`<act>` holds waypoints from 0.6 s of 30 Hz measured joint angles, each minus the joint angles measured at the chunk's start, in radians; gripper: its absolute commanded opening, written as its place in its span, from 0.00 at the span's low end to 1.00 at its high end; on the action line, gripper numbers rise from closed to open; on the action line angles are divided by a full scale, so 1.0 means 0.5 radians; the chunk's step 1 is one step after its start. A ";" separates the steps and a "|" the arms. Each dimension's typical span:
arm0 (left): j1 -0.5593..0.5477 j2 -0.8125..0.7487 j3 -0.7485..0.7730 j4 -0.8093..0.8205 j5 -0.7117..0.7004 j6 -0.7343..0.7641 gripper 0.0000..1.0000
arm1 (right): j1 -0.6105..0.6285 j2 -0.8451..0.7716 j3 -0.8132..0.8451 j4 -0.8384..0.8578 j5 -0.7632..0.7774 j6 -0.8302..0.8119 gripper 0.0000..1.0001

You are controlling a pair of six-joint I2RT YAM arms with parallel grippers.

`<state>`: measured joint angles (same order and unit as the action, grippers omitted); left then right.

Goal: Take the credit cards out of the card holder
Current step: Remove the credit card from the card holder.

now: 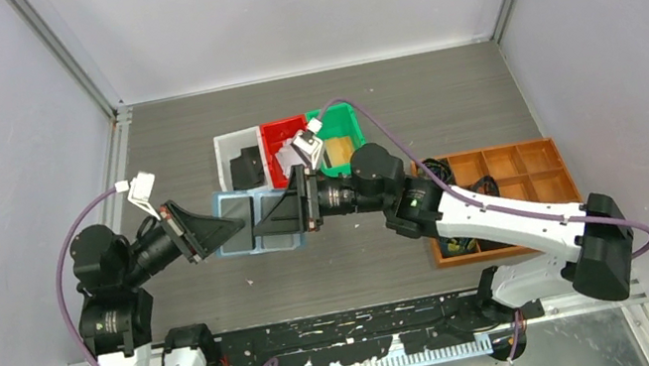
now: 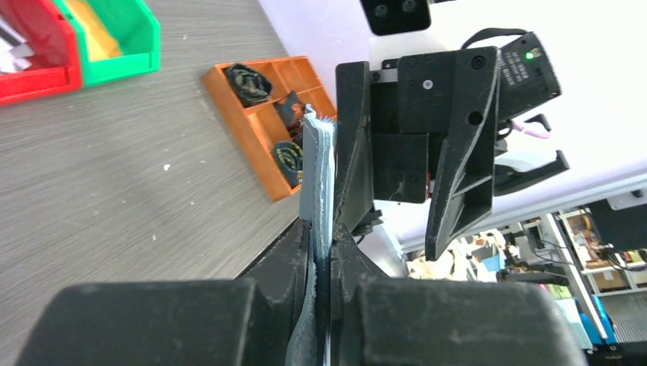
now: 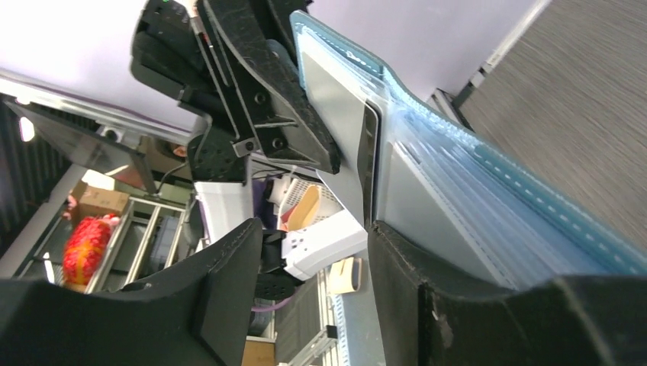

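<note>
Here, mid-frame in the top view, just below the red bin [image 1: 283,142], we see the left gripper [image 1: 240,226] clamped on the opened blue card holder [image 1: 261,245], while the right gripper [image 1: 263,218] stands beside it, its jaws apart and empty.

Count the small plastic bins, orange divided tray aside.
3, in a row at the back: white plastic bin left, red plastic bin middle, green plastic bin right. Others could be hidden from view.
</note>
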<state>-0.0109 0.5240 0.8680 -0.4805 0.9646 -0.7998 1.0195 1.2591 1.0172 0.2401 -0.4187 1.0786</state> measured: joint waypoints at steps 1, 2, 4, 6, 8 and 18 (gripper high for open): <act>0.000 -0.002 -0.002 0.037 0.017 -0.038 0.00 | 0.002 -0.005 -0.007 0.037 -0.007 0.011 0.57; 0.001 -0.006 -0.005 0.077 0.034 -0.084 0.00 | 0.003 -0.012 -0.013 0.071 -0.012 0.021 0.56; 0.001 -0.016 -0.010 0.143 0.059 -0.160 0.00 | 0.003 -0.029 -0.031 0.127 -0.021 0.041 0.54; 0.001 -0.022 -0.011 0.187 0.077 -0.217 0.00 | 0.003 -0.042 -0.045 0.167 -0.027 0.056 0.53; 0.001 -0.024 -0.011 0.216 0.090 -0.257 0.00 | 0.003 -0.045 -0.050 0.205 -0.036 0.072 0.52; 0.009 -0.044 -0.032 0.279 0.105 -0.348 0.00 | 0.031 -0.044 -0.005 0.103 0.031 0.014 0.56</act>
<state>-0.0063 0.5018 0.8520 -0.3408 1.0172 -0.9737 1.0351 1.2369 1.0149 0.2916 -0.4030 1.0855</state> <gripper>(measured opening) 0.078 0.552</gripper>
